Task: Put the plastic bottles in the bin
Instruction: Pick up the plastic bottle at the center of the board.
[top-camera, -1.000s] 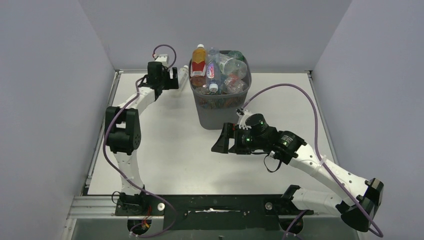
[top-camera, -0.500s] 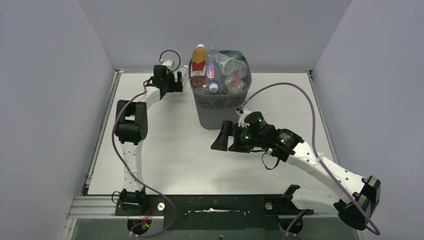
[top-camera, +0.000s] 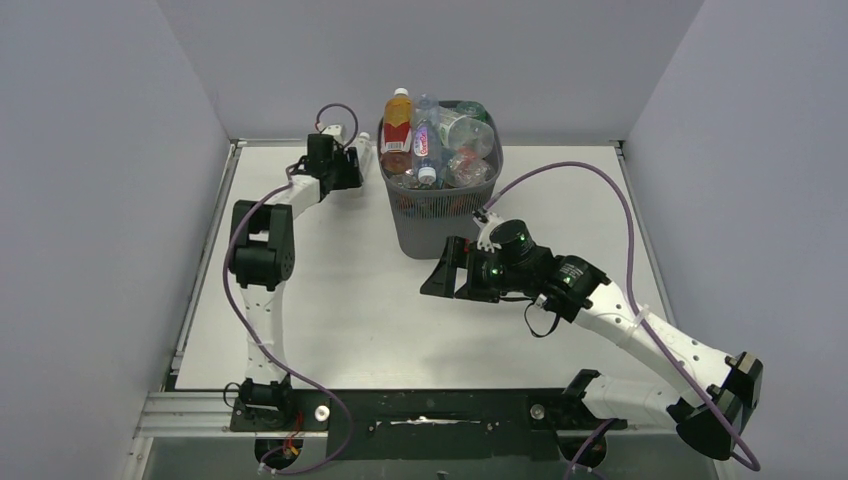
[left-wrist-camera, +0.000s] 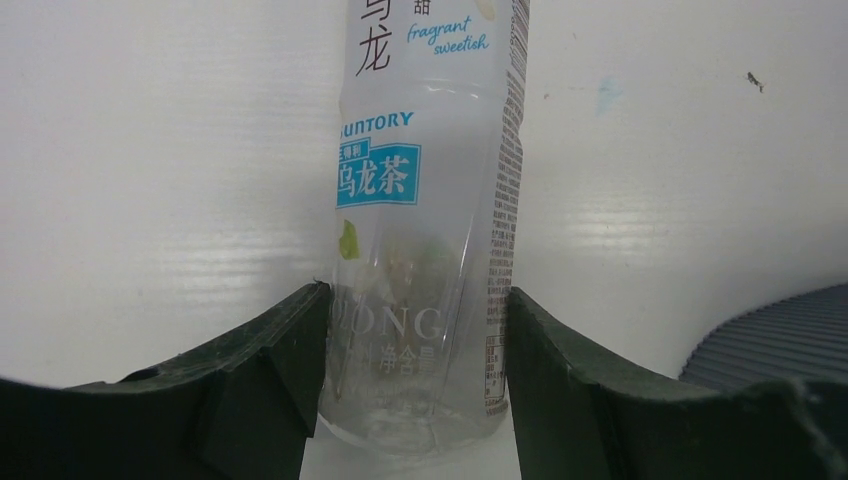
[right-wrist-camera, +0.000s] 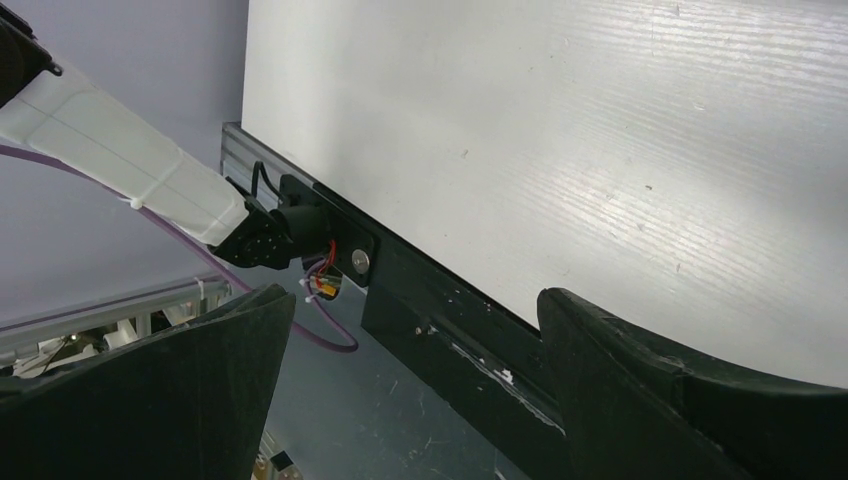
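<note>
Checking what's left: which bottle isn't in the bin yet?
The clear blue-labelled bottle, beside the bin, between the left fingers; the other bottles are inside it.

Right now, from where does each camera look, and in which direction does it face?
Top external: above, behind the bases, looking down at table, bin and both arms.
Left wrist: on the left gripper, facing a clear tea bottle between its fingers.
Right wrist: on the open right gripper, facing the table's near edge and left arm's base.
Shared: top and left wrist both show that bottle.
</note>
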